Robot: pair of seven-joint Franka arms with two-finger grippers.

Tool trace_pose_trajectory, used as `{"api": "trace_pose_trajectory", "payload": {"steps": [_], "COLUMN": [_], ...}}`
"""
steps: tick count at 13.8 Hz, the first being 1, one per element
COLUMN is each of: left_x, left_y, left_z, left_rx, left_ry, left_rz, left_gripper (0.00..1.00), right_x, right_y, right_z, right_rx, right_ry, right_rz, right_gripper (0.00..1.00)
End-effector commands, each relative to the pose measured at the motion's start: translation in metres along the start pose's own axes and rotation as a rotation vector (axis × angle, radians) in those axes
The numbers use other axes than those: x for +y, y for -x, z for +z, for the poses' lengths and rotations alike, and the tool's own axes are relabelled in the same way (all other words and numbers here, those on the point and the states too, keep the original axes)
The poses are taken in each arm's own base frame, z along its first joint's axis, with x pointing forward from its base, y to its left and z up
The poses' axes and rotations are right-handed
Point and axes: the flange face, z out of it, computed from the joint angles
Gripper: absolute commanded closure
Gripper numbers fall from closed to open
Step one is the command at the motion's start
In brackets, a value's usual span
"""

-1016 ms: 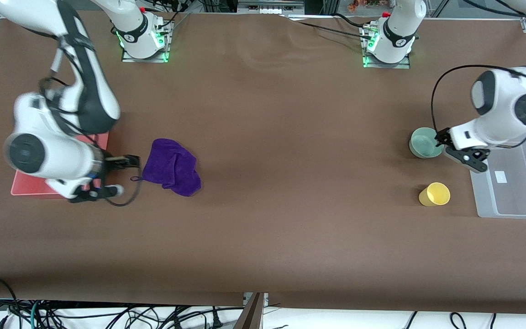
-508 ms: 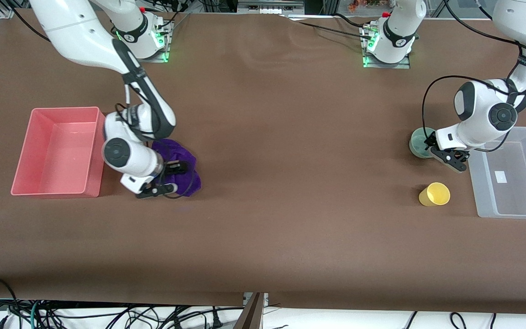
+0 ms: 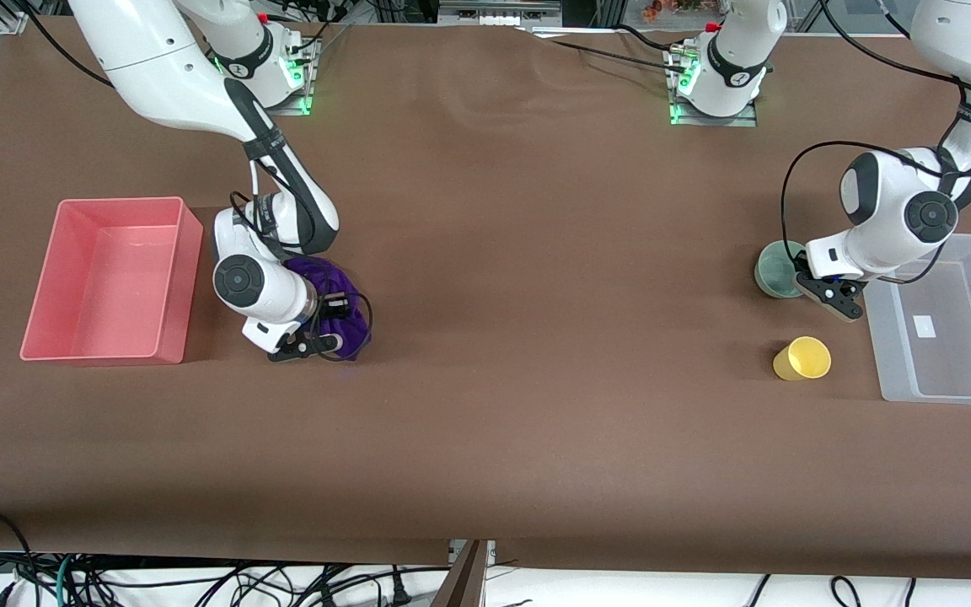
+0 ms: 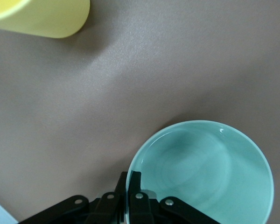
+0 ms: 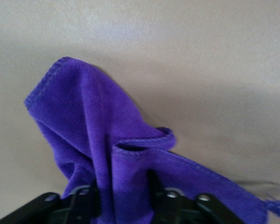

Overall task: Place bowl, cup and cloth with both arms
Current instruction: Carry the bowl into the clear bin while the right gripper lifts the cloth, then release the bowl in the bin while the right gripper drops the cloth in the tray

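The mint-green bowl stands on the table beside the clear bin, toward the left arm's end. My left gripper is shut on its rim, one finger inside and one outside; the left wrist view shows the gripper and the bowl. The yellow cup stands nearer the front camera than the bowl and shows in the left wrist view. My right gripper is down on the purple cloth. In the right wrist view the gripper is closing on a bunched fold of the cloth.
A pink bin stands open beside the cloth, toward the right arm's end. A clear plastic bin stands beside the bowl and cup at the left arm's end. Brown table surface lies between the two arms.
My right arm swung from over the pink bin to the cloth and came down on it. My left gripper moved from above the bowl onto its rim.
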Motion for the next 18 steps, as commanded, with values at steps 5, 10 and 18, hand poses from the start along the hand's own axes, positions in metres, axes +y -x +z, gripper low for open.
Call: {"api": "trace_pose_trajectory", "payload": {"steps": [5, 10, 18], "left_x": [-0.046, -0.181, -0.275], "left_y": [-0.006, 0.054, 0.102], "left_z": [-0.132, -0.148, -0.023], "left_rx": [-0.127, -0.084, 0.008], "left_ry": [0.020, 0.010, -0.004], "left_rz": [0.023, 0.045, 0.035], "left_gripper": [1.00, 1.00, 0.79], "right_x": [0.046, 0.172, 0.327], "right_y": [-0.014, 0.018, 0.089], "right_z": [-0.113, -0.260, -0.219], "right_rx": [-0.066, -0.256, -0.384], "right_ry": [0.053, 0.043, -0.016], "right_rz": [-0.064, -0.194, -0.197], "right_gripper": [1.00, 1.00, 1.00]}}
